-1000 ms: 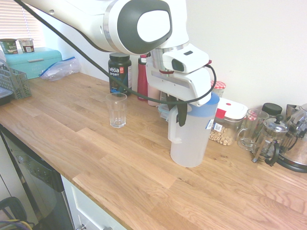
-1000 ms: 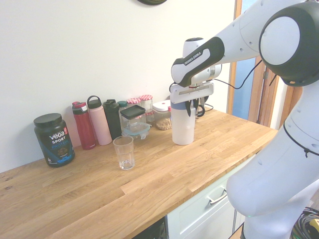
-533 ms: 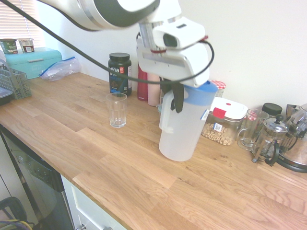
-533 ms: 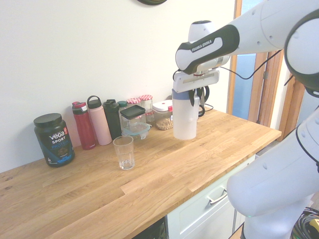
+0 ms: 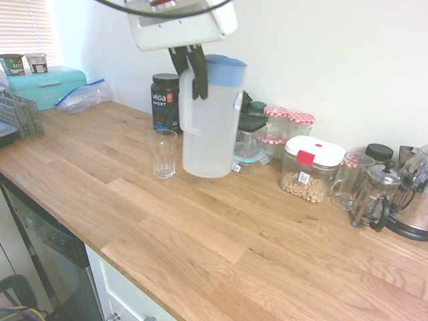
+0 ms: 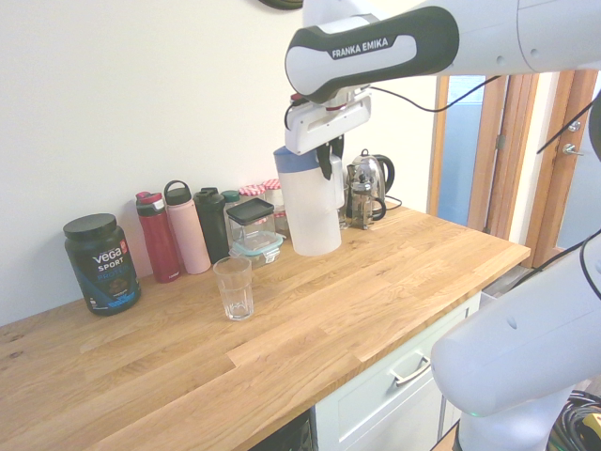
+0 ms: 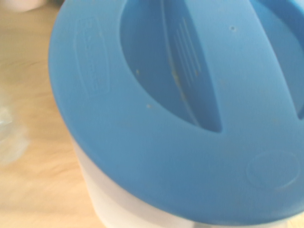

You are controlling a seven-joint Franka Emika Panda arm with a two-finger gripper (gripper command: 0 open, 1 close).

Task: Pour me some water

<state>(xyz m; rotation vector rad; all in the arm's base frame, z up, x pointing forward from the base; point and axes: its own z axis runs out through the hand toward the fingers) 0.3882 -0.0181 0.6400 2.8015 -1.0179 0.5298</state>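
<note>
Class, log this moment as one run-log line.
pincer: shut on jug handle | jug: lifted, upright, beside glass | pour: not started

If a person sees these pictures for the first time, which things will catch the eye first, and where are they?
First comes the tall frosted jug with its blue lid, held upright in the air by the pincer at its handle. On the wooden counter beside it stands an empty drinking glass. Against the wall behind are a black tub and a row of bottles.
</note>
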